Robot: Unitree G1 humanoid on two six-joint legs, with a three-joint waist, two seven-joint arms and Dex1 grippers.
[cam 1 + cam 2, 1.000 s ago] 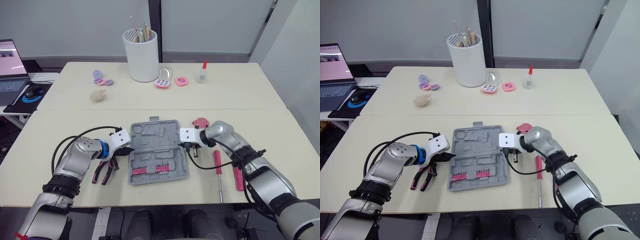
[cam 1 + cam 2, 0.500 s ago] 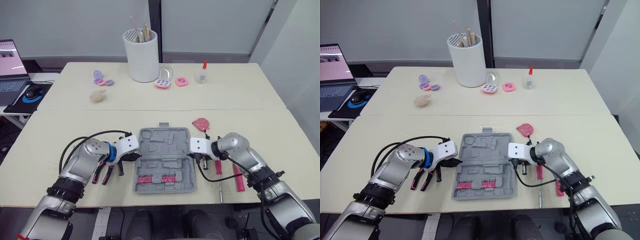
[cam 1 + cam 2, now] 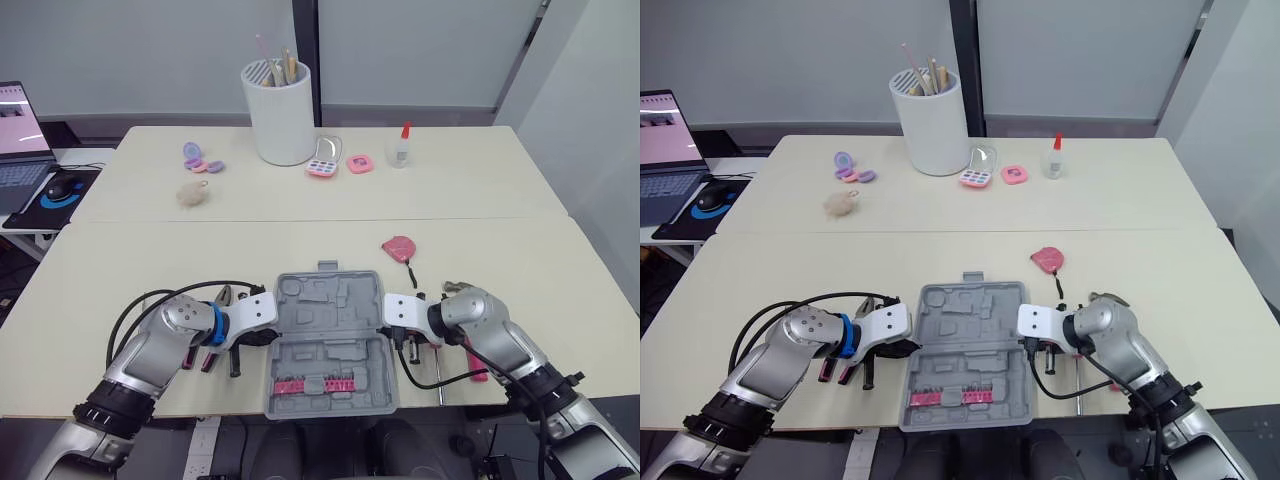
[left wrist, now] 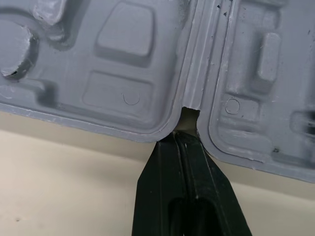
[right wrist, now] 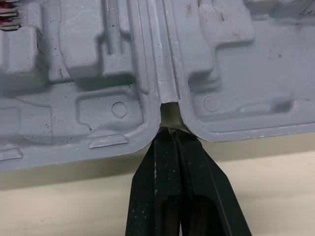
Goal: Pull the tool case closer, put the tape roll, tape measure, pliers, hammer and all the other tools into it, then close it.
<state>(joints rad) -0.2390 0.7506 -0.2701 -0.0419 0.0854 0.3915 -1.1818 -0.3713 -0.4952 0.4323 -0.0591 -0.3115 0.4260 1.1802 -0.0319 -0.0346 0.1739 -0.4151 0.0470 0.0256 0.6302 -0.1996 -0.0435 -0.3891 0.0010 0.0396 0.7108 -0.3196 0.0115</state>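
The tool case point(image 3: 330, 340) lies open and flat on the table point(image 3: 520, 260), in the lower centre of the left eye view, with its near half at the table's front edge. A row of pink bits point(image 3: 315, 384) sits in the near half; the other moulded recesses are unfilled.

The left gripper point(image 3: 262, 336) is at the case's left edge, level with the hinge line. In the left wrist view its two black fingers point(image 4: 158, 187) are pressed together with nothing between them. Their tips sit at the notch where the hinge strip ends, between the rounded corners of the two halves.

The right gripper point(image 3: 393, 332) is at the case's right edge, also level with the hinge line. In the right wrist view its fingers point(image 5: 152, 196) are likewise clenched on nothing, tips at the matching notch on that side.

The pliers point(image 3: 212, 357) lie on the table just left of the case, partly covered by the left gripper. The pink tape measure point(image 3: 400, 247) lies above and right of the case, well apart from it. A screwdriver point(image 3: 439, 378) lies just right of the case, partly hidden by the right arm.
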